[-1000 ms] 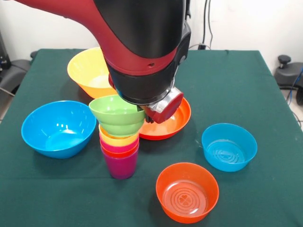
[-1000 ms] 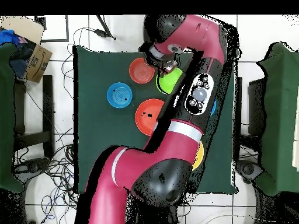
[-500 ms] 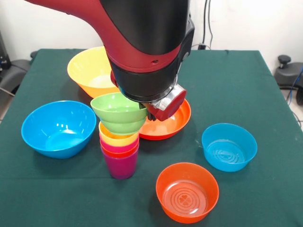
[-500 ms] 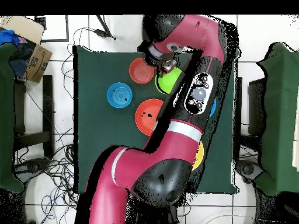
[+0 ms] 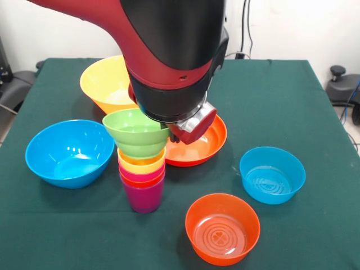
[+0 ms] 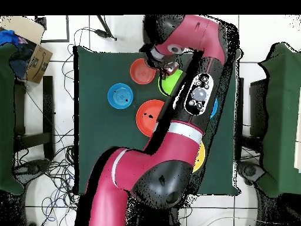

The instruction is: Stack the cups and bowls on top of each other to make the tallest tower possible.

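In the hand [image 5: 171,134] — small green bowl [image 5: 135,130] above the tower [image 5: 142,180] — held by its rim.

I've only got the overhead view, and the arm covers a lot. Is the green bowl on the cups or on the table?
Observer: On neither: it's held above the cups. The green bowl hangs from the gripper above the yellow cup.
Operator: How many cups are under it?
Observer: Four, nested: yellow, crimson cup, orange-red cup, and the purple cup on the table.
Operator: And the large blue bowl?
Observer: The large blue bowl stands upright beside the stack, apart from it.
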You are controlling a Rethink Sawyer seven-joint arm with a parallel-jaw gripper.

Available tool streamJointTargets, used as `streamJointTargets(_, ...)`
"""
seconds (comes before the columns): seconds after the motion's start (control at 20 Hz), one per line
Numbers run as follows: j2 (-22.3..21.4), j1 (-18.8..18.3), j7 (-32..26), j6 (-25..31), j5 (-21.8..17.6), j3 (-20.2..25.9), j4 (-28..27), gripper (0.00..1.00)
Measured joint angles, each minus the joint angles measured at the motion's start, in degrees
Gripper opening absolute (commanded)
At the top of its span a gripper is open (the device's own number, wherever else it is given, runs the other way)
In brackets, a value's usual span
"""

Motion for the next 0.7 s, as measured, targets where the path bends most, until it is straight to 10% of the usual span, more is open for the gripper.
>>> streamJointTargets(0.7,0.1,-0.1,0.0,0.1,-3.0,0.0,0.0,0.00)
